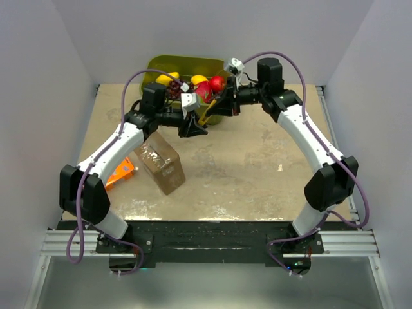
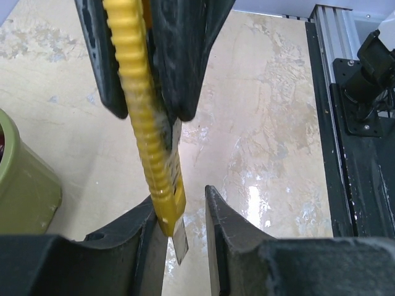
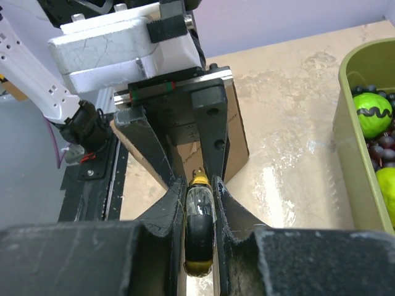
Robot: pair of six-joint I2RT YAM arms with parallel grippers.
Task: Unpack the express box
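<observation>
Evidently a handover beside the olive bin (image 1: pixel 187 64): right gripper (image 3: pixel 199 185) clamps the utility knife (image 2: pixel 145 111); left gripper (image 2: pixel 179 194), jaws partly apart, straddles its blade end, for slitting the express box (image 1: pixel 162 166).

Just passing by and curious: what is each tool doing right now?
Left tool: open around the blade end of the knife, with a gap showing.
Right tool: closed on the knife.
</observation>
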